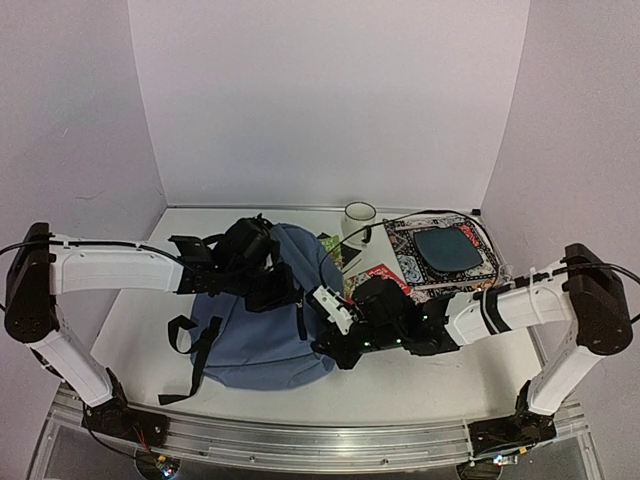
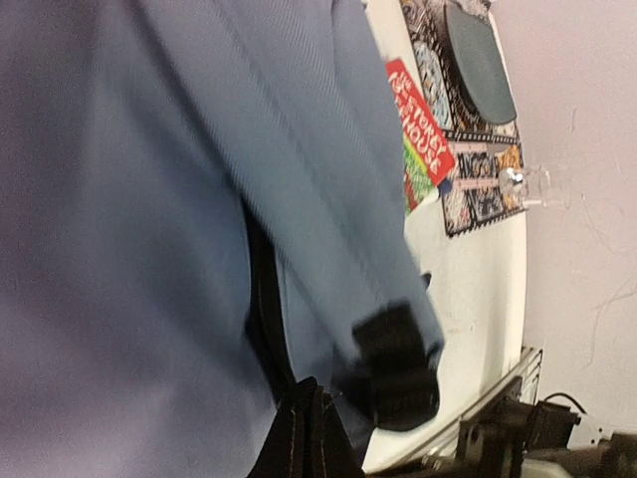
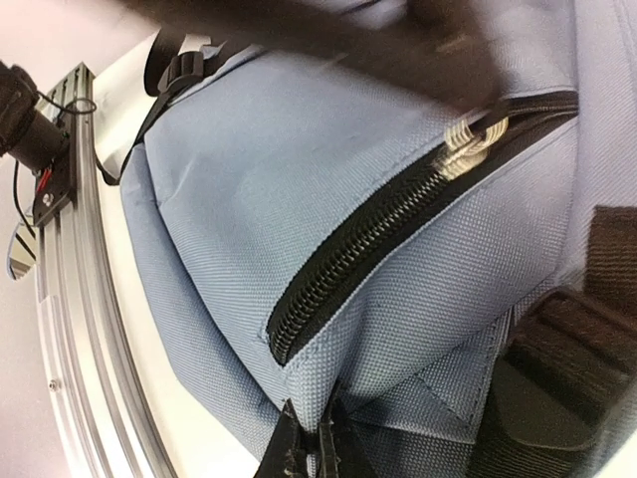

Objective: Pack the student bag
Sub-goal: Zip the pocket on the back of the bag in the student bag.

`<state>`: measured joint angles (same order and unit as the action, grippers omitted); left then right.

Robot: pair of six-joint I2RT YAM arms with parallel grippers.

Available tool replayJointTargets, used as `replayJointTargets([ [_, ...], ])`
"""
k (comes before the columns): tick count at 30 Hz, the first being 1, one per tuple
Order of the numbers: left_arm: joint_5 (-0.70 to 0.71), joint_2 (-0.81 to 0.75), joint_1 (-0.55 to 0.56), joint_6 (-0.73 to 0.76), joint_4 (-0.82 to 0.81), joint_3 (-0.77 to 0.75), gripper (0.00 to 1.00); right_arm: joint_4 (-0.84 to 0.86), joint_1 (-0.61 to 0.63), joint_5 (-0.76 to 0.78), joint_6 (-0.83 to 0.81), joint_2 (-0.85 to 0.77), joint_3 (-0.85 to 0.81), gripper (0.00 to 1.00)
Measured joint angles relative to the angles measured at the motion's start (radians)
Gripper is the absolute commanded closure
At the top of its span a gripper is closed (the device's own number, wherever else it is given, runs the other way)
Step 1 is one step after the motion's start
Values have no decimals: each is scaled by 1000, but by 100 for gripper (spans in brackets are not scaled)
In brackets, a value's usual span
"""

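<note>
A: Starting at near edge. Black straps (image 1: 200,350) trailing toward near-left part of tabletop (image 1: 430,385)?
B: Yes. Joined to student bag (image 1: 250,345), lying flat left of centre, running from close to near edge almost up to far edge.
A: Right fingers (image 3: 296,450)?
B: Pressed together, tips against blue fabric at bag's right edge, just below black zipper (image 3: 398,224). Cannot tell about any fold caught between.
A: Zipper pull?
B: Blurred metallic glint near zipper's upper end, nothing more readable.
A: Left fingers (image 2: 299,428)?
B: Pressed together too, down on bag's far half, beside a black trim strip. Blurry wrist view; cannot tell about any pinch.
A: Farther back?
B: Red booklet (image 1: 395,275) just beside bag's far-right side, touching patterned board (image 1: 405,255). Dark oval pad (image 1: 447,250) lying on that board, toward far-right corner.
A: Far edge?
B: White cup (image 1: 360,213), upright, between bag's top and board.
</note>
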<state>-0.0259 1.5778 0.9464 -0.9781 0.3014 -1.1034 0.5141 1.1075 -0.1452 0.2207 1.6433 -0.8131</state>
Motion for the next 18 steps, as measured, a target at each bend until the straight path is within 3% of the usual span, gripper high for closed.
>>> replayJointTargets([
  [15,15,89,-119,123,-8,-91,100,-40,52,62,-14,-39,11,100],
  [18,11,115,-121,148,-7,-103,99,-46,51,65,-11,-39,11,92],
])
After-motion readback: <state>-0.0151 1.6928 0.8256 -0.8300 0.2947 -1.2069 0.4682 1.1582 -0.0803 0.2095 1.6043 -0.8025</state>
